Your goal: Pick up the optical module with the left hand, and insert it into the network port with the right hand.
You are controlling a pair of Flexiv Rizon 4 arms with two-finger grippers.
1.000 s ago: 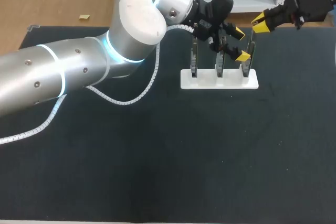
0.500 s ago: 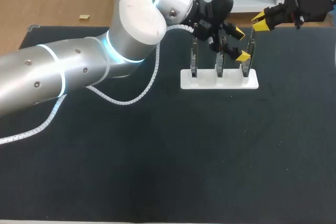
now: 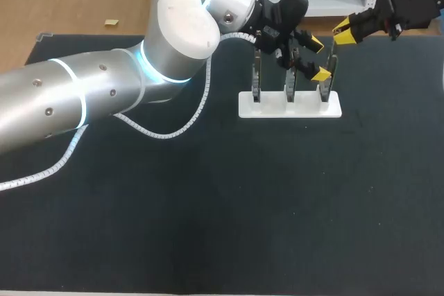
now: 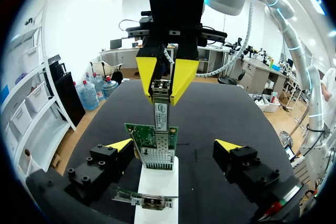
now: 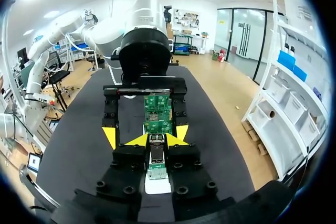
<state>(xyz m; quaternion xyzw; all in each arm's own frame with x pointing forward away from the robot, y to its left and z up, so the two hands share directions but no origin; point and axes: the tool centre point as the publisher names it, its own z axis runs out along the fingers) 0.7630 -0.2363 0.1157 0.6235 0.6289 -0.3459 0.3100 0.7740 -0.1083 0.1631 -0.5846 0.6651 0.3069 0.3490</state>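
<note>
Black mat (image 3: 208, 227), white stand (image 4: 157, 182): pickup and handoff look done, optical module (image 4: 160, 109) pinched in right gripper (image 4: 163, 94) nose-down over the network port (image 4: 157, 157), left gripper (image 4: 175, 146) spread wide astride the card (image 4: 149, 136), insertion not finished.

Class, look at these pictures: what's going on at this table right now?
The right gripper has its jaws shut on the optical module, held over the upright green card in the white stand, the module's end at the card's top edge. The left gripper sits with jaws open either side of that card, holding nothing.
</note>
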